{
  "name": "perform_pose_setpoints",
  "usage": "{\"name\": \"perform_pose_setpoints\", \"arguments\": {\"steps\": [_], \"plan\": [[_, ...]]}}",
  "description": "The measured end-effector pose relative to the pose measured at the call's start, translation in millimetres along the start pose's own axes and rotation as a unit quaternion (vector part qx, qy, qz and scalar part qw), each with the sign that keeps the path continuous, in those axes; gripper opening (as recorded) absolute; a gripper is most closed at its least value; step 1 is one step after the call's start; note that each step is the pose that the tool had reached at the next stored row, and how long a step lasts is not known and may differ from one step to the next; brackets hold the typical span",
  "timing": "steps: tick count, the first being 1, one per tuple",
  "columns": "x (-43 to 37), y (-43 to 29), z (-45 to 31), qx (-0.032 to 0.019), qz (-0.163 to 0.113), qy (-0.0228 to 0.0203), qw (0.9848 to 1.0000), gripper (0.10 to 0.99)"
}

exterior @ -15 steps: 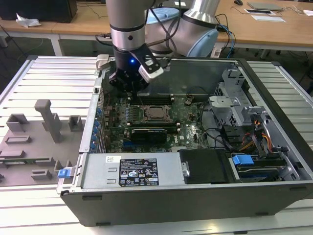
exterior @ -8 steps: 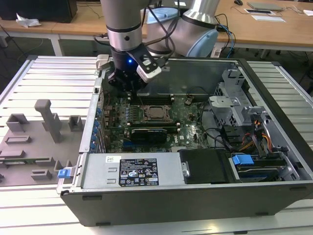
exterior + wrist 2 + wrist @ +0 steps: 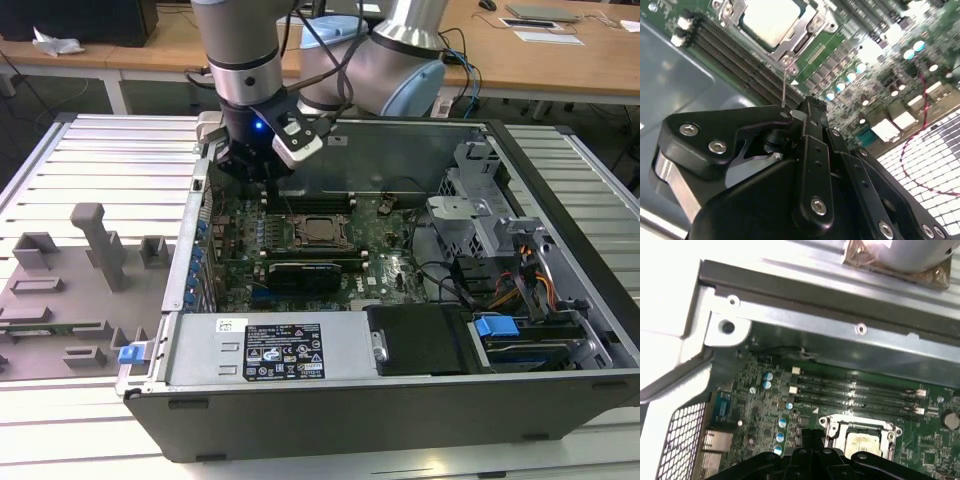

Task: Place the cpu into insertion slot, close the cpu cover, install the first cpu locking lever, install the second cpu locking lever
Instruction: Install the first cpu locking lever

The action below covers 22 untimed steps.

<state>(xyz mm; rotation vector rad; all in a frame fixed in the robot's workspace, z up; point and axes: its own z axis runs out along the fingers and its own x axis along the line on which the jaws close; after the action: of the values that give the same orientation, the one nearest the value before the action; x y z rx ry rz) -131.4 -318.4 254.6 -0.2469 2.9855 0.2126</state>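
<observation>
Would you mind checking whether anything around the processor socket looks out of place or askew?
Nothing looks damaged. In the second wrist view the cpu sits squarely under the cpu cover, but one thin locking lever stands up from that cover's corner, near the gripper, instead of lying flat.

Exterior view looks down; both wrist views share the cpu (image 3: 771, 21).

We read no text: the black sticker (image 3: 284, 352) and white sticker (image 3: 232, 327) on the computer case (image 3: 400, 412) bear print we cannot make out.
</observation>
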Motion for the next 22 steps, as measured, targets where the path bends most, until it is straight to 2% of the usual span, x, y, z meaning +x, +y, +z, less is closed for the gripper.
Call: {"name": "perform_pose_setpoints", "arguments": {"steps": [1,2,3,6,9,13,15,18,22], "plan": [[0.7,0.1,-0.1,-0.0093,0.001,-0.003,1.0,0.106],[1.1,0.2,-0.2,-0.0223,0.003,-0.0063,0.9997,0.106],[1.2,0.2,-0.1,-0.0292,0.003,-0.0079,0.9995,0.106],[-0.7,-0.2,0.3,-0.0296,0.003,-0.0079,0.9995,0.106],[-6.9,-1.3,1.3,-0.0295,0.004,-0.0079,0.9995,0.106],[-23.9,-5.1,4.4,-0.0295,0.004,-0.0079,0.9995,0.106],[-36.6,-8.4,6.9,-0.0295,0.004,-0.0079,0.9995,0.106],[-49.0,-12.0,9.4,-0.0296,0.004,-0.0079,0.9995,0.106],[-59.5,-15.0,11.7,-0.0296,0.004,-0.008,0.9995,0.106]]}}
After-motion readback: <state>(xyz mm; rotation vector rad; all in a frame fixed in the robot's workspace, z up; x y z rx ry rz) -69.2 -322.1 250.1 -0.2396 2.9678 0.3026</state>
